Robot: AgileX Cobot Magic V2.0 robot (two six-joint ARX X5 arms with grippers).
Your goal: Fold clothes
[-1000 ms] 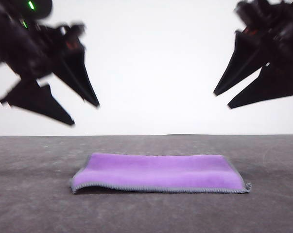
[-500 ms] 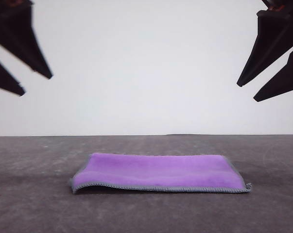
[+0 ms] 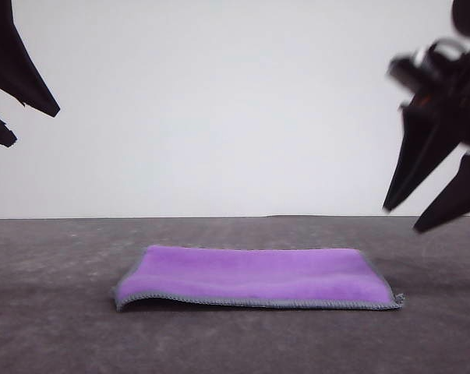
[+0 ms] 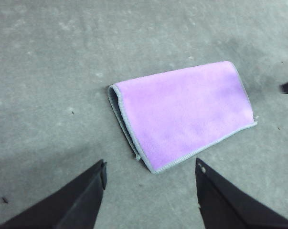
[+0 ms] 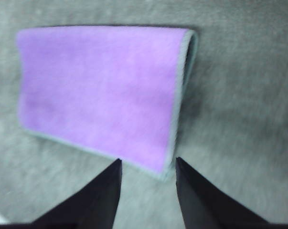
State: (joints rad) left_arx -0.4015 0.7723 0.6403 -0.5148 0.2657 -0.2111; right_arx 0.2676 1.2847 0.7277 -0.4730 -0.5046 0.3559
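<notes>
The cloth (image 3: 256, 278) lies folded, purple face up, at mid-tabletop (image 3: 55, 327), nothing on it. Left gripper (image 3: 8, 125) and right gripper (image 3: 425, 218) hang above opposite ends, jaws parted, empty, clear of the fabric.

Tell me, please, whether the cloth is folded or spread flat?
Folded: the cloth lies doubled, purple out, with two stitched layers stacked at its end.
</notes>
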